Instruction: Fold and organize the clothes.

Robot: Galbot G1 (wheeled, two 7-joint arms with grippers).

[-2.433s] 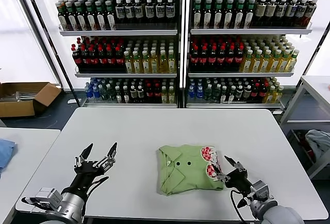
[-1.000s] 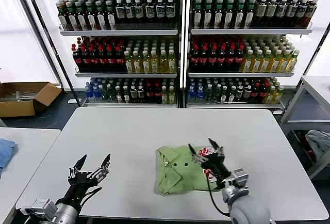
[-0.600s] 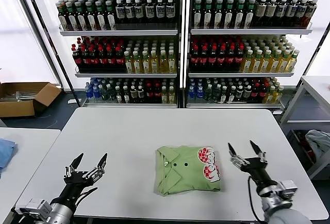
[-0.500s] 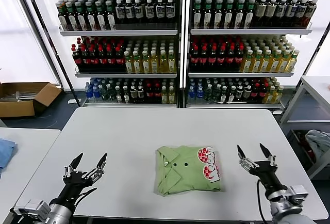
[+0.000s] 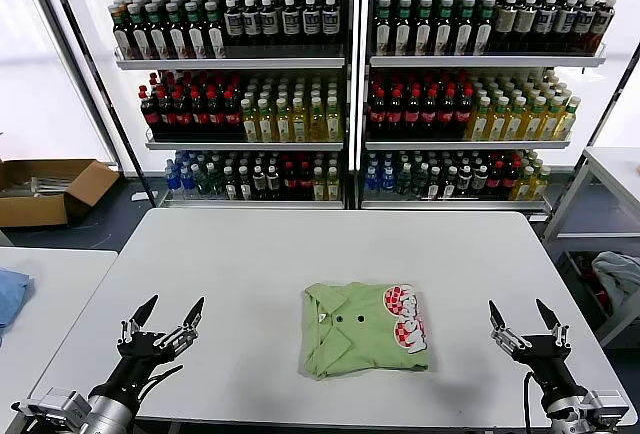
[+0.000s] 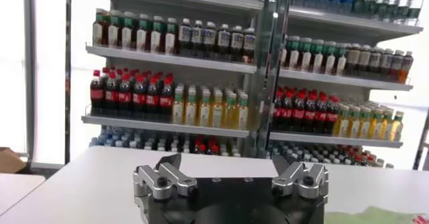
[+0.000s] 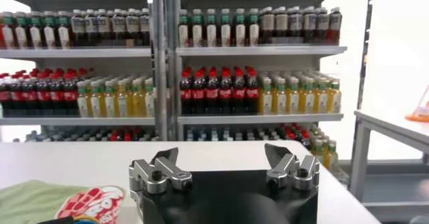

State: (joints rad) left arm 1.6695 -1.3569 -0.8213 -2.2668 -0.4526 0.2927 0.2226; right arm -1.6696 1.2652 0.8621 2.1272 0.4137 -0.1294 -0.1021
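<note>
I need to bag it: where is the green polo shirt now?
In the head view, the polo shirt lies folded on the white table, centre-right near the front edge, between both open pincers, touching neither.

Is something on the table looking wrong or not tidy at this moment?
Nothing stands out. The green polo shirt lies folded in a compact rectangle on the white table, collar and checkered logo facing up. The left gripper and right gripper are both open at the near corners, apart from it.

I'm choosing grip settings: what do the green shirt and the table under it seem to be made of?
The shirt looks like soft matte knit fabric: it lies in folded layers with a collar, buttons and a printed checkered logo. The table looks like a hard, smooth, pale grey top, perhaps laminate; the exact material is unclear.
</note>
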